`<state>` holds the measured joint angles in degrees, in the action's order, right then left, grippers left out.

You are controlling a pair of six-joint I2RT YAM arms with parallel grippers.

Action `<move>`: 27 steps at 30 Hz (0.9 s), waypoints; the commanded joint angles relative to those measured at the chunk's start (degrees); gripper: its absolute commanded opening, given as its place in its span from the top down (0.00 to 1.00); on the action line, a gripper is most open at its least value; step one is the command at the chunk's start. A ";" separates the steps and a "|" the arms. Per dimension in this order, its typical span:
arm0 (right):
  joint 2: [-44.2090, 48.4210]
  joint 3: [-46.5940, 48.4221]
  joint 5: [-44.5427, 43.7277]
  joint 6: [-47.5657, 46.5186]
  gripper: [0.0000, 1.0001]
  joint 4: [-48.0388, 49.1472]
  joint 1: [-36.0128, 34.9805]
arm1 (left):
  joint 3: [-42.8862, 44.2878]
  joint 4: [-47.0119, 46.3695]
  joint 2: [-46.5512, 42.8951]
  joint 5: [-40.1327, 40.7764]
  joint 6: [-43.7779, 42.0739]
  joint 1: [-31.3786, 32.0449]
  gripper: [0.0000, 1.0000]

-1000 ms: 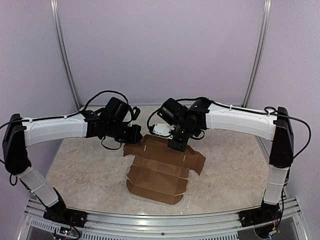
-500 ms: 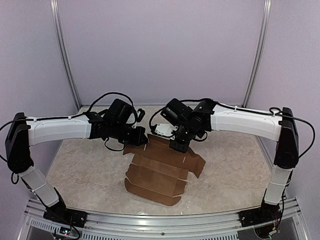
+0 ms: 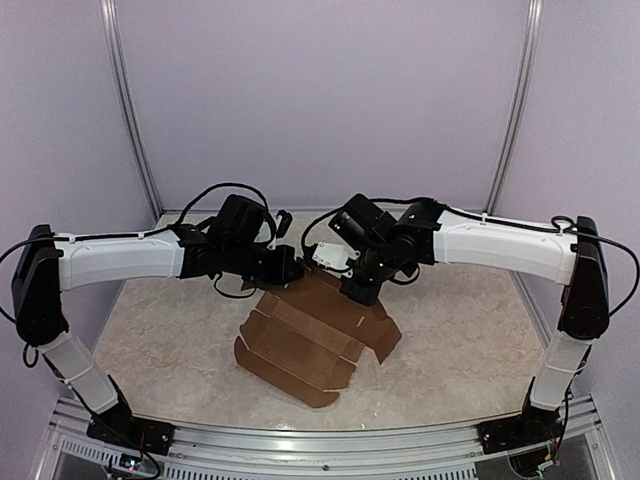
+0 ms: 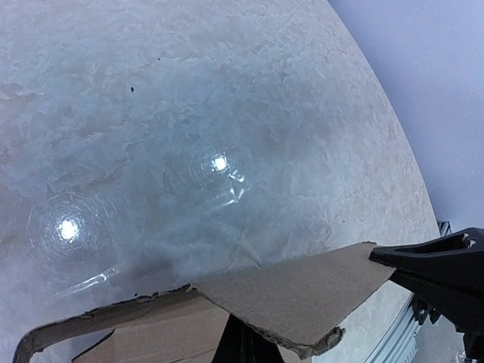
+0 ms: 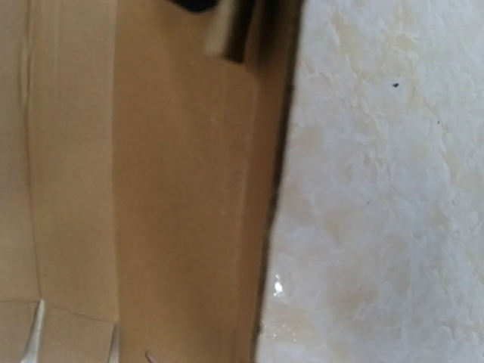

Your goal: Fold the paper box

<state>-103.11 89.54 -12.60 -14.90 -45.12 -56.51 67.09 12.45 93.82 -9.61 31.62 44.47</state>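
Note:
The paper box (image 3: 310,335) is a flat brown die-cut sheet lying askew mid-table, its far flaps raised. My left gripper (image 3: 287,270) is at the sheet's far left flap. In the left wrist view that flap (image 4: 295,291) lies lifted over my dark fingertips (image 4: 242,344), which show close together beneath it. A black pointed part (image 4: 442,265) touches the flap's right corner. My right gripper (image 3: 360,290) sits on the sheet's far edge. Its wrist view shows only cardboard (image 5: 151,197) up close beside bare table, and its fingers are hidden.
The marbled tabletop (image 3: 180,340) lies round the sheet. Purple walls enclose the back and sides. A metal rail (image 3: 320,445) runs along the near edge by the arm bases.
The sheet has swung, its near end moving left. My left gripper has moved right, under the far left flap. My right gripper has stayed on the far edge, shifting slightly right.

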 commanded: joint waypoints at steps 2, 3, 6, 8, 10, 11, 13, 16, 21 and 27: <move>1.84 -1.79 0.95 1.30 1.00 2.05 0.59 | 1.23 3.25 -2.03 2.22 -0.72 0.44 1.00; 1.81 -1.96 0.81 1.49 1.00 2.36 0.94 | 1.24 4.30 -2.32 2.55 -0.97 0.44 1.00; 1.69 -1.75 0.48 1.61 1.00 2.22 2.06 | 0.54 7.27 -4.00 3.83 -1.65 0.44 1.00; 1.68 -1.96 -0.20 1.04 1.00 2.16 2.21 | -0.70 8.85 -5.90 4.85 -2.09 0.44 1.00; 1.45 -2.23 -1.44 0.53 1.00 2.25 2.24 | -2.19 10.28 -7.99 5.86 -2.33 0.40 1.00; 1.30 -2.30 -1.76 0.22 1.00 2.23 2.16 | -2.97 10.96 -9.52 5.61 -2.41 0.30 1.00; 1.28 -2.50 -1.54 -0.16 1.00 2.55 2.17 | -4.55 11.25 -11.89 4.91 -2.16 0.10 1.00; 1.58 -3.15 -1.25 -1.25 1.00 3.81 2.12 | -6.18 13.19 -16.13 5.76 -2.38 0.00 1.00; 1.47 -4.30 -4.38 -3.65 1.00 5.46 1.32 | -9.17 15.59 -23.36 8.45 -3.11 -1.86 1.00; 1.06 -5.44 -9.48 -5.89 1.00 7.97 -0.04 | -16.06 14.72 -30.38 5.68 -1.34 -6.11 1.00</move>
<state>-103.04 85.01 -17.91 -18.70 -39.64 -55.40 55.44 26.11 66.52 -2.63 29.54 40.49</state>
